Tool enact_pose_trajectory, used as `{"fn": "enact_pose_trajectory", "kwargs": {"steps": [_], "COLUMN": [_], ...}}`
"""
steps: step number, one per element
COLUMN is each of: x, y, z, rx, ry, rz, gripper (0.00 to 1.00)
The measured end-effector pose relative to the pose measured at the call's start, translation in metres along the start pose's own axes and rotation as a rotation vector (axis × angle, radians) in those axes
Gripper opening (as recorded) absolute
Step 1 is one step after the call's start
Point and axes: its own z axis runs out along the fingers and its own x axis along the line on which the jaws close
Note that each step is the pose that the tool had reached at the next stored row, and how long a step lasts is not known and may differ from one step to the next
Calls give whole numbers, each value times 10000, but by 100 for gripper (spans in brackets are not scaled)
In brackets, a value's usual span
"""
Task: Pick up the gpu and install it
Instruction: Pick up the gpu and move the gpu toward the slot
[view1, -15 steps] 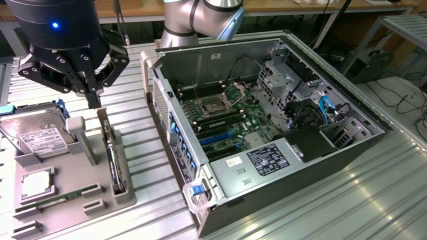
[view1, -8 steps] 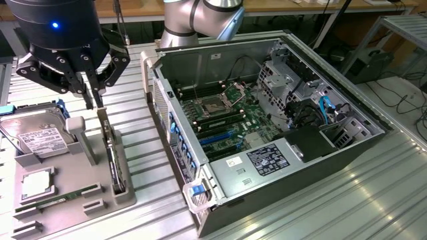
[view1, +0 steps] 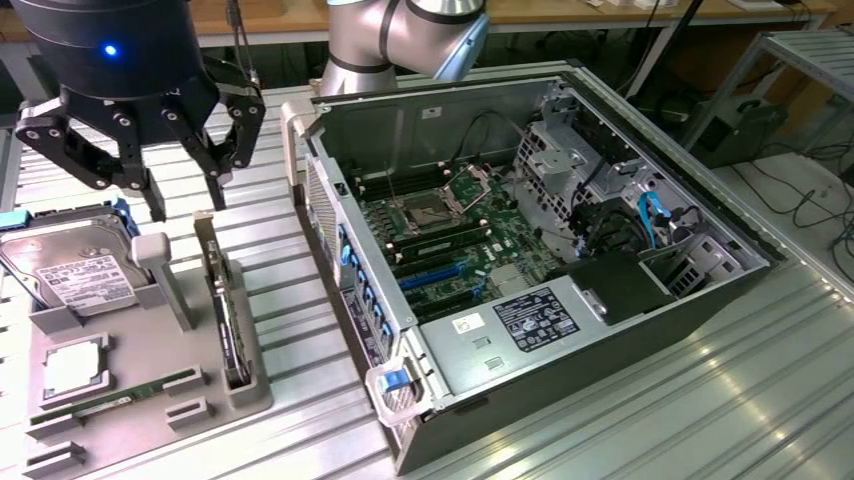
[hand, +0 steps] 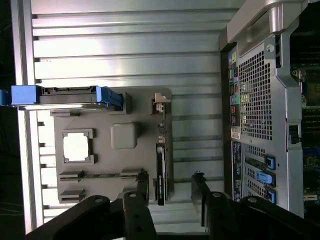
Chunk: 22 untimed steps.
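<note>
The gpu (view1: 224, 312) is a thin dark card standing on edge in a slot along the grey holder tray (view1: 147, 350), on the side toward the computer case. In the wrist view the gpu (hand: 160, 167) appears edge-on, with its silver bracket (hand: 160, 102) at the far end. My black gripper (view1: 187, 205) hangs open above the card's bracket end, holding nothing. In the wrist view the gripper (hand: 171, 189) has its fingertips (hand: 142, 184) on either side of the card's line, apart from it.
The tray also holds a silver hard drive (view1: 67, 265) in a blue frame, a processor chip (view1: 74, 365) and a green memory stick (view1: 114, 402). The open computer case (view1: 534, 250) lies at the exterior view's right, its motherboard (view1: 447, 240) exposed. All rest on a ribbed metal table (view1: 694, 400).
</note>
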Motion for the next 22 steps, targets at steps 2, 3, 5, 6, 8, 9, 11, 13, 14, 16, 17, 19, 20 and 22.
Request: {"fn": "enact_pose_trajectory", "kwargs": {"steps": [2,3,5,6,8,9,11,13,14,16,17,19,20,22], "x": [1,2,2,3,6,8,11,12,13,13,13,13,14,14], "y": [16,16,14,12,12,11,11,10,10,10,10,9,9,9], "z": [33,50,61,71,82,87,98,107,113,120,123,130,134,139], "rx": [-6,-5,-5,-6,-3,-2,-2,-1,-1,-1,-1,-1,-1,0], "ry": [6,8,6,2,4,3,3,3,3,3,3,3,3,4], "rz": [-159,-169,-169,-170,-169,-170,-170,-170,-170,-170,-170,-170,-169,-169], "gripper": [60,60,60,60,60,60,60,60,60,60,60,60,60,60]}}
